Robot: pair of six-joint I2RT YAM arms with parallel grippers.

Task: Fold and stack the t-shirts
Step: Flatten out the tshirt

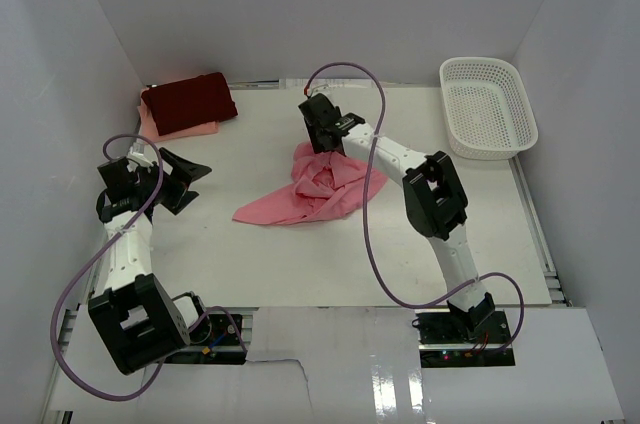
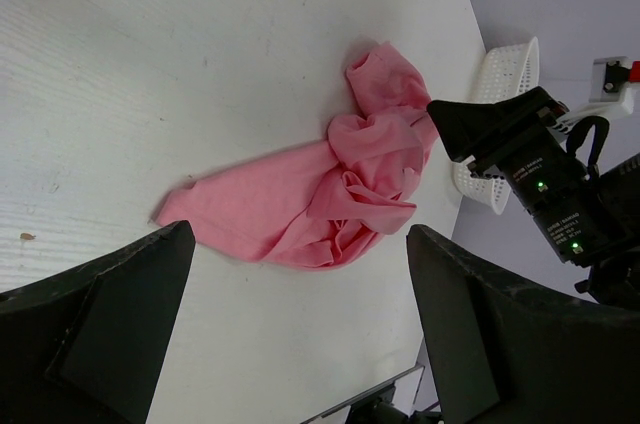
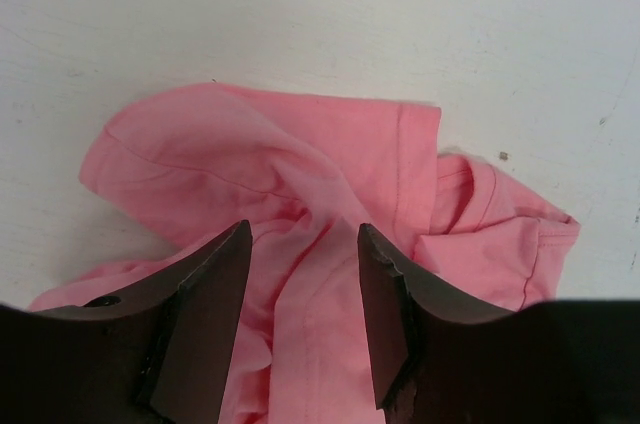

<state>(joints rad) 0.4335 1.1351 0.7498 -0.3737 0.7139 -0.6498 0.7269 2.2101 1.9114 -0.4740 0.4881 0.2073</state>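
Reaching arm: right gripper (image 3: 302, 234) low over the salmon-pink t-shirt (image 1: 315, 189) mid-frame, fingers partly apart astride a raised fold.
left gripper (image 1: 185, 182): wide open, at left.
stack: maroon t-shirt (image 1: 188, 99) on peach t-shirt (image 1: 190, 130), upper left.

The left arm (image 1: 128, 244) and right arm (image 1: 456, 260) have white links and chunky black joints, each trailed by a purple cable (image 1: 366, 234). The left gripper (image 2: 300, 234) and right gripper (image 3: 303, 229) have matte black wedge fingers (image 3: 200, 324). Green lights (image 2: 541, 186) dot the right arm's wrist.
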